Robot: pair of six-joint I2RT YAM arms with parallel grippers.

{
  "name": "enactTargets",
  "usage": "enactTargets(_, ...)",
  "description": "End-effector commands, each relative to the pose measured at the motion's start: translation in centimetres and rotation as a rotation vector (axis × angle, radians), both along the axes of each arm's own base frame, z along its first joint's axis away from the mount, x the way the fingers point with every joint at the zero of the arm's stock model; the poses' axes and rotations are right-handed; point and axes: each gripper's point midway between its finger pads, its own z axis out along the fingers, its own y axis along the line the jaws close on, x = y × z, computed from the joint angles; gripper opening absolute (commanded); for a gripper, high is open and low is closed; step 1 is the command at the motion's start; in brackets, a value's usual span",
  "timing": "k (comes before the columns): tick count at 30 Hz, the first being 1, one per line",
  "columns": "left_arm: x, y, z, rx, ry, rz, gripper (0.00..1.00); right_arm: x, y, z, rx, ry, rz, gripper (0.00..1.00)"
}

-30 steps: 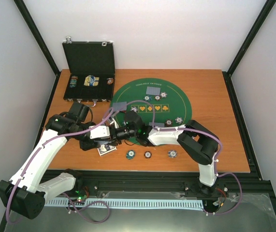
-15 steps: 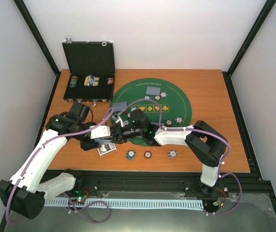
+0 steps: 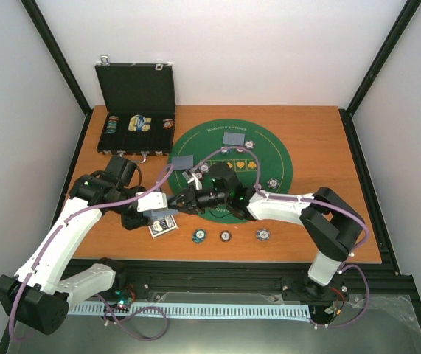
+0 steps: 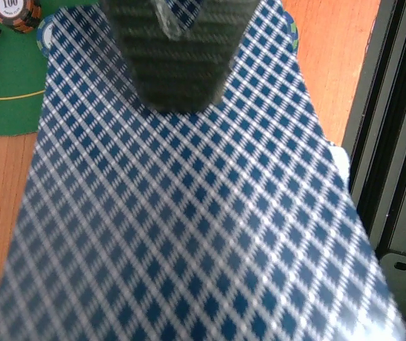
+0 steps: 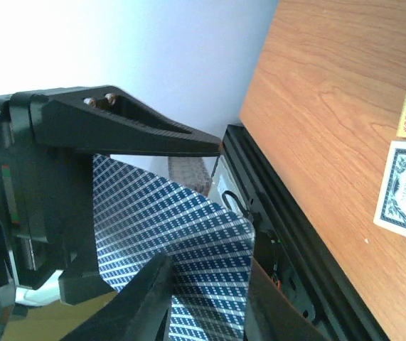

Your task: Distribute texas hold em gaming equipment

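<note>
My left gripper [image 3: 163, 204] is shut on a fan of blue-checked playing cards [image 4: 188, 213] and holds them above the table's front left. The cards fill the left wrist view and hide my own fingers. My right gripper [image 3: 186, 198] reaches left to those cards. In the right wrist view my right gripper [image 5: 208, 264] is open, with the end of a checked card [image 5: 210, 249] between its fingers [image 5: 146, 298]. The left gripper's black jaws [image 5: 82, 135] hold the far end. One dark finger [image 4: 181, 57] lies over the card.
A green round mat [image 3: 273, 158] holds face-down cards [image 3: 234, 138] and striped chips [image 3: 272, 184]. Three chips [image 3: 225, 236] and loose cards [image 3: 163, 228] lie near the front edge. The open black case [image 3: 136, 96] stands at the back left.
The right arm's elbow has swung out to the right and its wrist has shifted up and right, while its fingers stay at the cards. The left arm has not moved.
</note>
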Motion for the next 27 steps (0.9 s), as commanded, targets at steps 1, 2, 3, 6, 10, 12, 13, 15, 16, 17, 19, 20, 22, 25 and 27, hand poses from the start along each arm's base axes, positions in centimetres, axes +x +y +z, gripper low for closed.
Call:
enactTargets(1, 0.2, -0.5, 1.8, -0.035, -0.046, -0.016, 0.17, 0.4, -1.1, -0.8, -0.065, 0.005, -0.040, 0.21)
enactTargets(2, 0.2, -0.5, 1.8, -0.033, -0.046, -0.016, 0.17, 0.4, -1.2, -0.5, -0.065, 0.000, -0.042, 0.19)
enactTargets(3, 0.3, -0.5, 1.8, -0.031, -0.046, -0.015, 0.17, 0.4, -1.3, -0.3, -0.064, -0.005, -0.042, 0.18)
enactTargets(6, 0.2, -0.4, 1.6, -0.027, -0.044, -0.016, 0.17, 0.5, -1.4, 0.2, -0.061, -0.011, -0.047, 0.12)
enactTargets(10, 0.1, -0.2, 1.2, -0.017, -0.044, -0.015, 0.16, 1.0, -2.2, 0.4, -0.074, -0.024, -0.062, 0.08)
enactTargets(12, 0.1, -0.1, 1.2, -0.011, -0.047, -0.015, 0.17, 1.8, -3.1, 0.6, -0.087, -0.035, -0.080, 0.05)
enactTargets(13, 0.1, -0.1, 1.1, -0.010, -0.046, -0.015, 0.17, 2.3, -3.8, 0.5, -0.094, -0.040, -0.092, 0.04)
enactTargets(15, 0.0, -0.1, 1.2, -0.011, -0.047, -0.016, 0.17, 3.9, -5.6, 0.5, -0.109, -0.041, -0.128, 0.03)
enactTargets(16, -0.1, -0.1, 1.3, -0.013, -0.047, -0.016, 0.16, 4.9, -6.4, 0.7, -0.113, -0.048, -0.147, 0.03)
enactTargets(17, -0.1, -0.1, 1.2, -0.012, -0.046, -0.017, 0.16, 6.0, -7.5, 0.7, -0.124, -0.050, -0.170, 0.03)
enactTargets(19, -0.2, -0.1, 1.2, -0.013, -0.042, -0.018, 0.17, 8.5, -9.4, 0.8, -0.145, -0.068, -0.207, 0.03)
enactTargets(20, -0.2, -0.1, 1.2, -0.014, -0.039, -0.016, 0.16, 10.3, -10.7, 0.7, -0.163, -0.075, -0.241, 0.03)
enactTargets(22, -0.3, -0.1, 1.2, -0.014, -0.035, -0.015, 0.16, 13.3, -12.4, 1.1, -0.187, -0.097, -0.285, 0.03)
enactTargets(25, -0.4, -0.1, 1.3, -0.018, -0.027, -0.014, 0.16, 17.9, -15.1, 0.1, -0.264, -0.111, -0.364, 0.03)
enactTargets(27, -0.4, -0.1, 1.4, -0.019, -0.028, -0.014, 0.16, 21.0, -16.5, -1.0, -0.309, -0.106, -0.410, 0.03)
